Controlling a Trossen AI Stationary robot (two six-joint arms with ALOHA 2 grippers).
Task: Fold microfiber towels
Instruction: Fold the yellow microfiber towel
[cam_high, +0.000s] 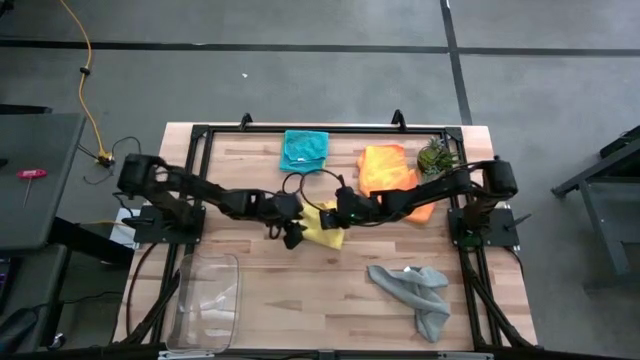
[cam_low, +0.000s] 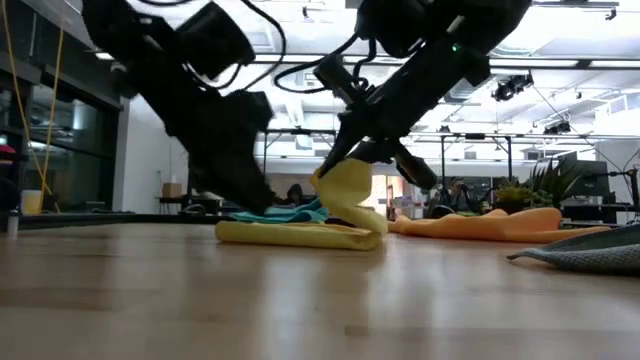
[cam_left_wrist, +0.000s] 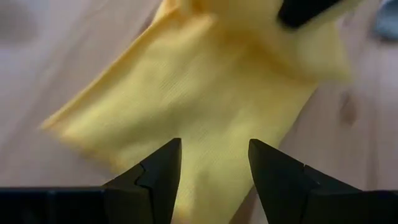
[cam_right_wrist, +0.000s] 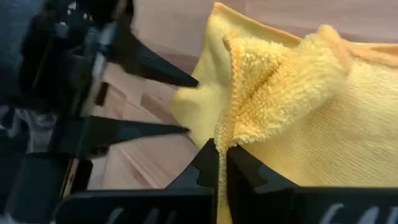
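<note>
At mid counter I've got the yellow towel (cam_high: 326, 225) lying partly folded, one edge lifted up off the wood. My right end effector (cam_right_wrist: 222, 163) is clamped on that raised edge, fingers pressed together w/ the pile pinched between them. The left end effector (cam_left_wrist: 213, 163) sits just beside the towel's other side, fingers apart, low over the flat part of the cloth, nothing between them. Other towels: teal towel (cam_high: 304, 150) at the far edge of the counter (cam_high: 300, 300), orange towel (cam_high: 390, 175) to its right under the right arm, grey towel (cam_high: 415, 290) crumpled nr the front right. Small green plant (cam_high: 436, 157) beside the orange one. Clear tray (cam_high: 208, 300) at front left.
</note>
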